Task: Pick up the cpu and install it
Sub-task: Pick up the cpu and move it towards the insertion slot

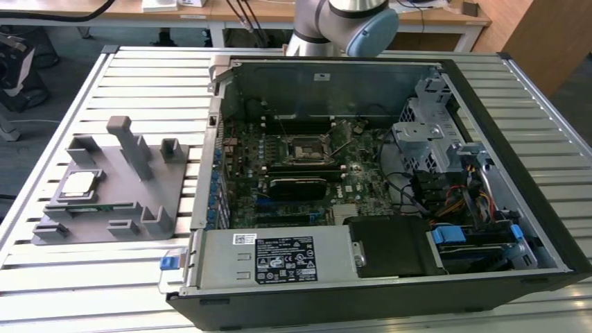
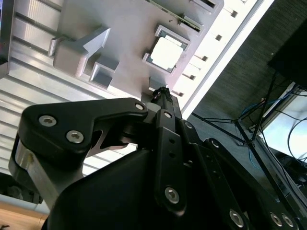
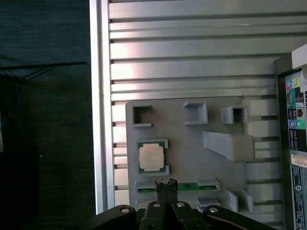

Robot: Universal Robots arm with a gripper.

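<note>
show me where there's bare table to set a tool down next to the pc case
Bare slatted table lies between the grey fixture and the near edge in the exterior view, and again beyond the fixture. Crowded: the fixture's blocks and cpu, the open case.

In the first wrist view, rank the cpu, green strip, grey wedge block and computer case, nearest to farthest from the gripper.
From the gripper:
1. Thin green strip, lying right beside it.
2. Silver-lidded square cpu, in its pocket.
3. Tall grey plastic wedge block, toward the case.
4. Black computer case, beyond the wedge block.
</note>
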